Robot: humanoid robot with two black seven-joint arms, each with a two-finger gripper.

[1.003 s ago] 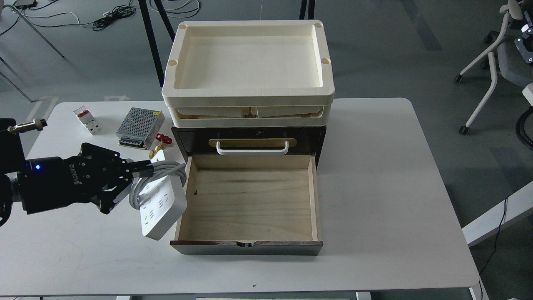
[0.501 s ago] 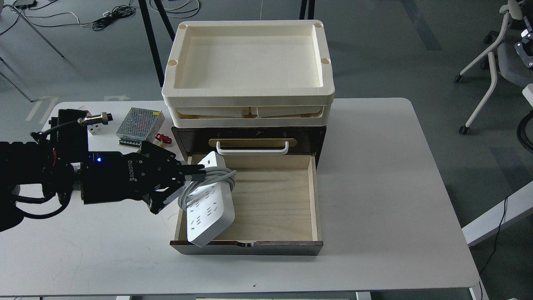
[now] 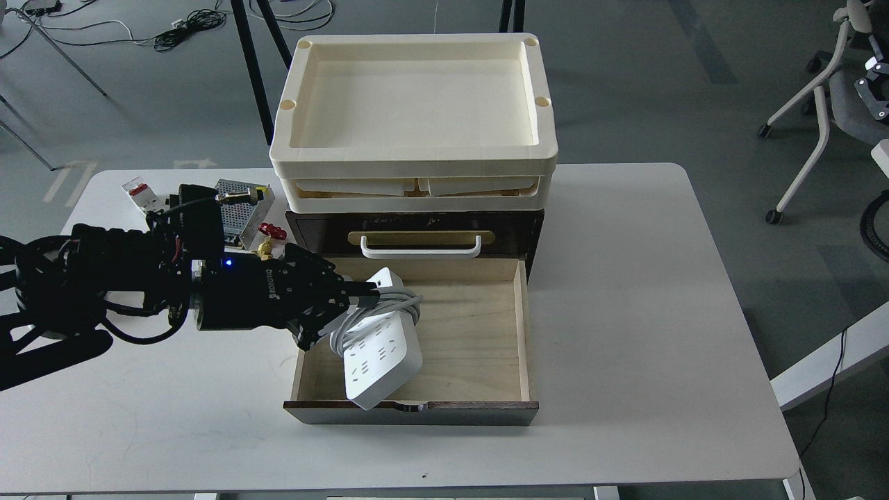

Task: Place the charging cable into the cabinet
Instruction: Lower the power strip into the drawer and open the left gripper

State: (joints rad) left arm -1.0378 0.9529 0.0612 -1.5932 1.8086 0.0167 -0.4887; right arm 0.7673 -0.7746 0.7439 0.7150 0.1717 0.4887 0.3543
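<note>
The charging cable (image 3: 380, 351), a white power strip with a pale cord wound around its middle, hangs tilted over the left part of the open pale wood drawer (image 3: 458, 333). My left gripper (image 3: 361, 305) is shut on it at the wound cord, reaching in from the left over the drawer's left wall. The strip's lower end is near the drawer's front edge. The dark brown cabinet (image 3: 535, 232) stands on the white table (image 3: 660, 312), with a white handle (image 3: 421, 246) above the pulled-out drawer. My right gripper is out of view.
Cream trays (image 3: 414, 149) are stacked on the cabinet. A metal mesh power supply box (image 3: 239, 201), a small white switch with red tab (image 3: 139, 193) and small red and brass parts (image 3: 269, 236) lie left of the cabinet. Office chairs stand at the far right.
My left arm has carried the power strip to the right, from beside the drawer's left wall to over the drawer's inside, and the strip has turned a little.
</note>
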